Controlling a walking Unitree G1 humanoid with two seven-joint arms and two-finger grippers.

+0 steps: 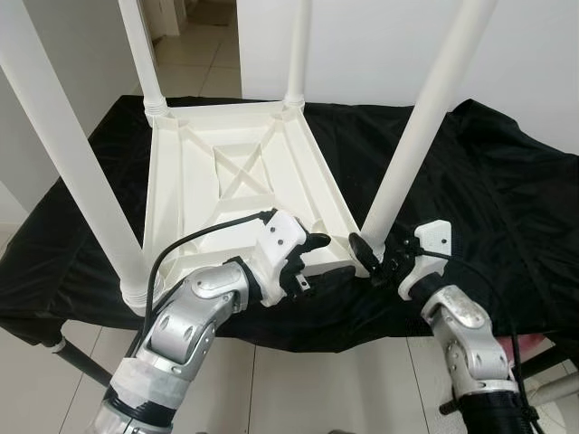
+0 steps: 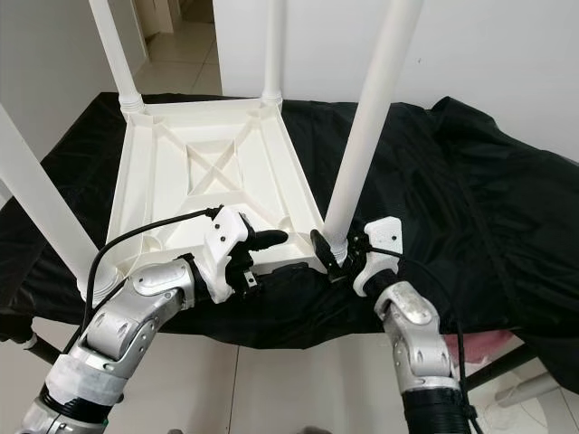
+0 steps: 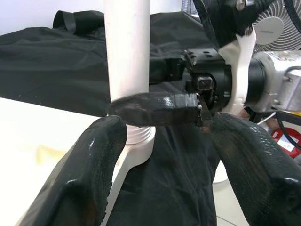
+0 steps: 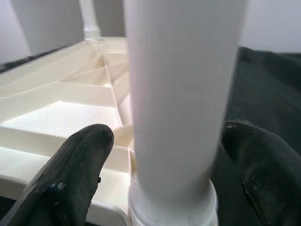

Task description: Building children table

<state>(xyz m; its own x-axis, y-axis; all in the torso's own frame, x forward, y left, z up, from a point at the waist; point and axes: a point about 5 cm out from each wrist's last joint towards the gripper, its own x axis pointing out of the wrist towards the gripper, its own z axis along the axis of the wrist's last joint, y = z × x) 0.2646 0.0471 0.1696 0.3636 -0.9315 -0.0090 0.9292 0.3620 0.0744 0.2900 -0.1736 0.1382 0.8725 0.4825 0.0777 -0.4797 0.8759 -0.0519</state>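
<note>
The left arm (image 1: 185, 321) is reaching up from the near edge with its elbow bent and its silver forearm angling toward the table top (image 1: 242, 181); the left gripper (image 1: 312, 249) is lying over the near rim of that table top, its two black fingers spread apart and holding nothing, one fingertip (image 3: 91, 160) sitting just beside the base of the near right leg (image 1: 425, 127); the white plastic table top is lying upside down on the black cloth (image 1: 488, 181), its underside showing a raised rim, straight ribs and a crossed brace in the middle; four round white legs are standing up from its four corners, the near left leg (image 1: 77, 163) and the near right one thick and close to the camera, the two far legs (image 1: 143, 54) thinner in view, each seated in a ringed socket; the cloth is shiny, wrinkled and draped over a low stand, hanging past the near edge of the table top onto pale floor tiles (image 1: 208, 63); to the right of the table top, the right arm (image 1: 466, 348) is coming up steeply with its wrist bent inward; the right gripper (image 1: 373, 258) is closing round the bottom of the near right leg, one finger (image 4: 77, 165) on each side of the smooth tube just above the socket.
</note>
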